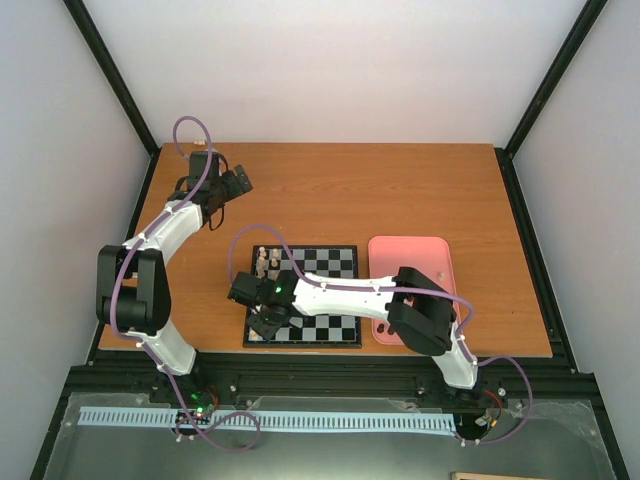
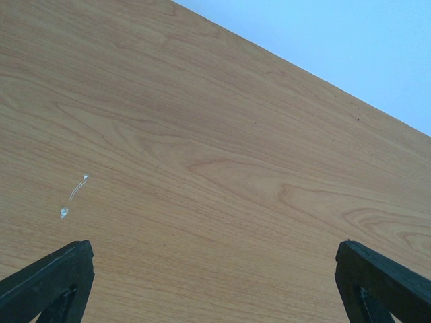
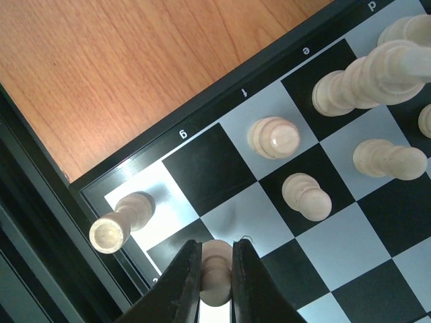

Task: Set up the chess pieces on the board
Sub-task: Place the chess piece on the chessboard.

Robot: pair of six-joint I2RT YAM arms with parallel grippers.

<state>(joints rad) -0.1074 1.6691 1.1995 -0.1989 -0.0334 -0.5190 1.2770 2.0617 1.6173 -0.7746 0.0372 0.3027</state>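
Note:
The board [image 1: 330, 262] lies at the table's near middle, and in the right wrist view its near-left corner [image 3: 202, 161] fills the frame. My right gripper [image 3: 216, 250] is shut on a cream pawn [image 3: 217, 272] just above the second row near that corner; I cannot tell whether the pawn touches the square. Cream chess pieces stand nearby: a rook [image 3: 121, 222] on the corner square, a bishop [image 3: 273, 136], two pawns [image 3: 306, 196] and taller pieces [image 3: 370, 74]. My left gripper [image 1: 225, 190] hovers open over bare table at the far left, its fingertips [image 2: 54, 282] wide apart with nothing between them.
A pink tray [image 1: 420, 255] sits right of the board, partly under the right arm [image 1: 420, 315]. The right arm stretches across the board's near half. Black frame rails [image 1: 350, 375] run along the table's near edge.

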